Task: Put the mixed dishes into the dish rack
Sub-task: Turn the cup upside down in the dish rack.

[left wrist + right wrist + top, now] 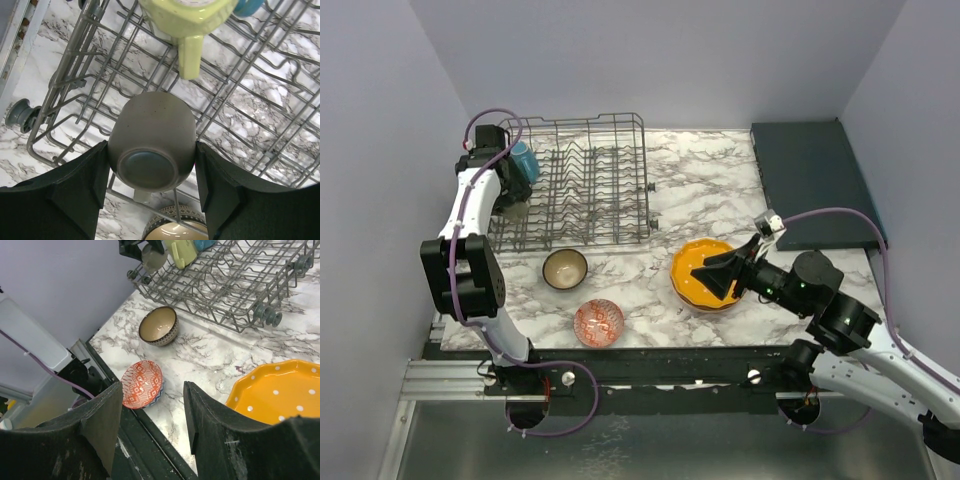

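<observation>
Noted thin grey metal wire w/ smooth satin coat on dish rack [585, 190], and smooth marble-look top on table [710, 190]. Saw matt, faintly speckled ceramic on small grey cup [150, 130] vs. shiny glaze on yellow-green mug [185, 20]. Found orange plate [280, 395] smooth & glossy, glazed-looking, and dark tray [810, 180] flat matt.

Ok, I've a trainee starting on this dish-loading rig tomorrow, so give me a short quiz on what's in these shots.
1. True or false: the orange plate is already in the dish rack.
2. What do the left jaws hold? A a fork; B the grey cup; C nothing.
3. How many bowls sit on the table, outside the rack?
Key: 1 false, it lies on the table. 2 B. 3 two, the brown bowl and the red-patterned bowl.
</observation>
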Motion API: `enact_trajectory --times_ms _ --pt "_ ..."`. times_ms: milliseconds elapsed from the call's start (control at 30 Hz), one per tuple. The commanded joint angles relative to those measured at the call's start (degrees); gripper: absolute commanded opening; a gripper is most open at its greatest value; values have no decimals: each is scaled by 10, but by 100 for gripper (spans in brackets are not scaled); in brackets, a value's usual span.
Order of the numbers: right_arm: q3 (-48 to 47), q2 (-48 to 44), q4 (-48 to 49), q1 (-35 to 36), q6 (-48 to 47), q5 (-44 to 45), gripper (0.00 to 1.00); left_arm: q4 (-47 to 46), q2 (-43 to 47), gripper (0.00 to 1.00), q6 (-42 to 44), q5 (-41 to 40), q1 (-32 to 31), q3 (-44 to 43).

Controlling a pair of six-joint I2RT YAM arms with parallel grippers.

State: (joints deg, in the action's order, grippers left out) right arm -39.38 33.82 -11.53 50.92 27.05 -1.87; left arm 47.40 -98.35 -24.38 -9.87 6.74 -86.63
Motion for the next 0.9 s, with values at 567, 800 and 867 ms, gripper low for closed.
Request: enact_trajectory --times_ms 567,800,867 --pt "-14 -12 -27 2 -22 12 58 -17 -113 0 3 18 48 -50" --pt "-9 -15 -28 2 -22 16 58 -17 -141 0 -4 23 53 -49" --pt "-8 -15 -28 2 -22 16 58 -17 -146 0 -4 21 54 -48"
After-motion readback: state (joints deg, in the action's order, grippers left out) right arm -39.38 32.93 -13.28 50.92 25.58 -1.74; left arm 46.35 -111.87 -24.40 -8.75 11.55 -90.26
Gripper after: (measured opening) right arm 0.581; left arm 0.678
